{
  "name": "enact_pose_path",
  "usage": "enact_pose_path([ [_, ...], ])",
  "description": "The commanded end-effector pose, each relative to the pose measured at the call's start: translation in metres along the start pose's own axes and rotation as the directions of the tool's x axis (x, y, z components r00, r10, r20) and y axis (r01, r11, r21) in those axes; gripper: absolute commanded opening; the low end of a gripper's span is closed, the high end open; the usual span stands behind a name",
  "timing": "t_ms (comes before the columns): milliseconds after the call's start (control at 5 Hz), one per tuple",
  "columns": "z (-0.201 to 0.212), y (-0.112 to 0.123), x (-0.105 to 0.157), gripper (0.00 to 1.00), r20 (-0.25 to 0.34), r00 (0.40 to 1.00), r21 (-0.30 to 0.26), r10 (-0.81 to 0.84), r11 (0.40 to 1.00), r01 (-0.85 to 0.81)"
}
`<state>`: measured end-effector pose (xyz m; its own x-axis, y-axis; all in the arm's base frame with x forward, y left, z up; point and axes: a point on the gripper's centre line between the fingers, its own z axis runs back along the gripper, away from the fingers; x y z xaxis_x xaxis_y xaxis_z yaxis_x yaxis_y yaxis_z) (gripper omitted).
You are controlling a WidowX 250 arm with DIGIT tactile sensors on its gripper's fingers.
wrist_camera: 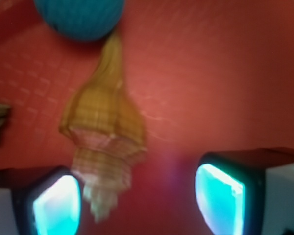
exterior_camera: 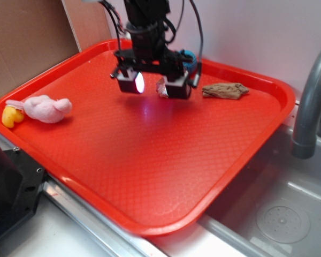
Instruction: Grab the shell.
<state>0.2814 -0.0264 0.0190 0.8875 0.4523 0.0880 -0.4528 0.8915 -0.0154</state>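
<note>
The robot's black gripper (exterior_camera: 152,83) hangs low over the far side of the red plastic tray (exterior_camera: 150,176), near the middle of its back edge, with its two glowing pads spread apart and nothing between them. The small tan-orange spiral shell (wrist_camera: 105,142) lies on the tray floor right under it; from the side it shows only as a pale sliver tucked against the inner face of one finger.

In the wrist view the shell's long axis runs away from the fingers, its thin drawn-out end reaching toward the blue knitted ball (wrist_camera: 81,17) by the back rim, its knobbly pointed end toward the camera. That near end sits just beside one lit pad (wrist_camera: 56,208) while the other pad (wrist_camera: 220,198) stands well apart, so the shell lies off-centre in the gap. I'd say closing now would at best nip its near tip, but moving over its body and lower first would seat it better.

A flat grey-brown bark-like piece (exterior_camera: 224,90) rests toward the back right corner, and a pink soft toy (exterior_camera: 47,108) with a little yellow duck (exterior_camera: 12,115) lies at the left edge
</note>
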Motion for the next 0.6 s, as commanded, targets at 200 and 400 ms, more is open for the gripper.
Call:
enact_pose_path([
  [200,-0.015,-0.002,0.029,1.0,0.007,1.0,-0.002,-0.021,1.0,0.021],
  [400,-0.007,-0.001,0.031,0.0,0.015,1.0,0.01,-0.006,1.0,0.006],
])
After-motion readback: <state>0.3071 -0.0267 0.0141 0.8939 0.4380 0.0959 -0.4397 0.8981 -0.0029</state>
